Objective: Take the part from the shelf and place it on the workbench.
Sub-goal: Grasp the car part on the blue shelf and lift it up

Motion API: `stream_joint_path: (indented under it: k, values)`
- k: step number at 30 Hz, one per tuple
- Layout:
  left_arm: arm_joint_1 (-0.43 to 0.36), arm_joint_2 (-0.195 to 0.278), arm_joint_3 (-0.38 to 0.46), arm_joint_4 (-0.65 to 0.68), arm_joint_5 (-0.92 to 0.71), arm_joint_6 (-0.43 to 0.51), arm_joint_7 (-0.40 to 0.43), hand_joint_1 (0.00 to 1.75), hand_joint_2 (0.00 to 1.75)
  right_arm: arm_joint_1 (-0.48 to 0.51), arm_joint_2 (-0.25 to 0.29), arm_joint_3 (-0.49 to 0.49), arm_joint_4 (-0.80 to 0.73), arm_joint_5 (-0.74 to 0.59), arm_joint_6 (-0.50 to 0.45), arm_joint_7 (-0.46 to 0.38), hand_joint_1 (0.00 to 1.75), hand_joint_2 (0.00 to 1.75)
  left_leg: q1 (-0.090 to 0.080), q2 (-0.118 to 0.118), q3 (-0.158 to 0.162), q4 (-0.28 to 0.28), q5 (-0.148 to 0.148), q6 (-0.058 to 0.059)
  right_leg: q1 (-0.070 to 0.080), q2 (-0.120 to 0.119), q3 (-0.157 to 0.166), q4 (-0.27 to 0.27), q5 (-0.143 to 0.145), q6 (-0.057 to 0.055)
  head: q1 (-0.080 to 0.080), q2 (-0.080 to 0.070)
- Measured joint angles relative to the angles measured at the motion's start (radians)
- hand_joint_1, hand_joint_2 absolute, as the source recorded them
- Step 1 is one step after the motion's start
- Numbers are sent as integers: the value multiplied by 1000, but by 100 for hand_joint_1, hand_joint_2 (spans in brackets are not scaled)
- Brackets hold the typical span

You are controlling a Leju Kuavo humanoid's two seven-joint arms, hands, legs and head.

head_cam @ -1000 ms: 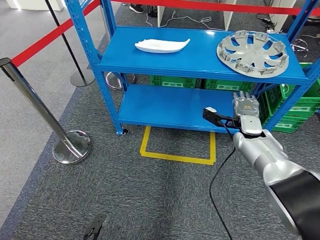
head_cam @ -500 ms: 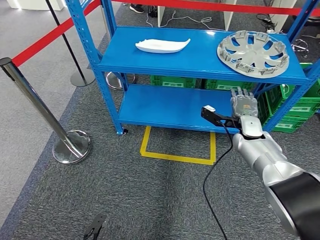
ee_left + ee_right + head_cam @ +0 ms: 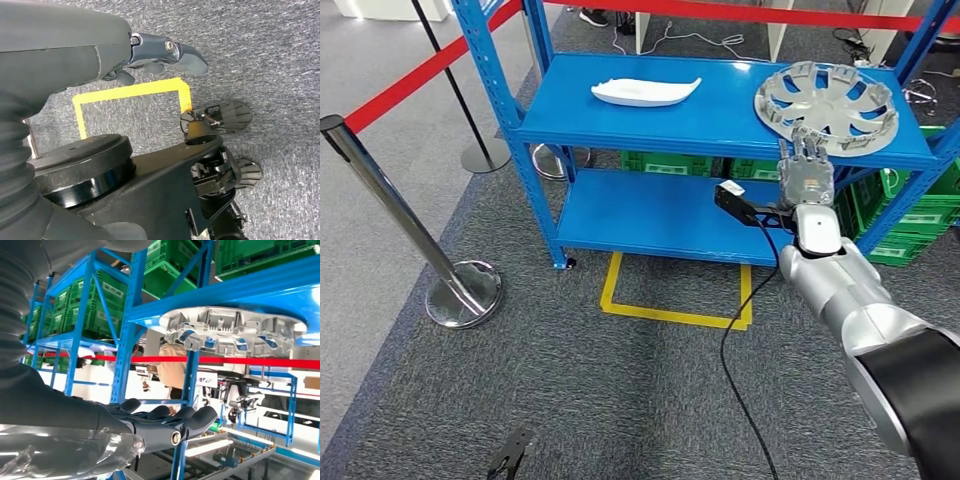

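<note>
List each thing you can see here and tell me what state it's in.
Hubcap: lying flat on the top shelf, inner side up, untouched.
White part: lying on the top shelf, untouched.
Lower shelf: bare where visible.
Right hand: raised just below the hubcap, fingers straight, holding nothing.
Left hand: hanging over the carpet, holding nothing.
Green crates: stacked behind the shelf.

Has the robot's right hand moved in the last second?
Yes. The right hand has risen from beside the lower blue shelf to the front edge of the upper shelf, just below the silver wheel cover.
</note>
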Motion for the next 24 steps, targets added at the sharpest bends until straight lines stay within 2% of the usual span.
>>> stream_joint_path:
  k: [7,14,19,24]
  values:
    - [0,3,0,0,0,0,2,0,175,5,-1,-16,1,15,72,53,0,175,0,0,0,0,0,0,0,0,0,0,0,0,0,0]
    - [0,8,0,0,-1,2,3,0,175,18,-39,-40,9,25,142,131,0,175,0,0,0,0,0,0,0,0,-1,0,0,0,0,0]
    - [1,15,0,0,-5,2,7,0,175,25,-77,-57,13,27,149,153,0,175,-1,0,0,0,0,0,-1,1,-1,0,0,0,0,0]
    - [1,18,0,0,-7,1,8,0,175,32,-92,-64,17,32,146,159,0,175,-1,0,0,0,0,0,-1,1,-1,0,0,0,0,0]
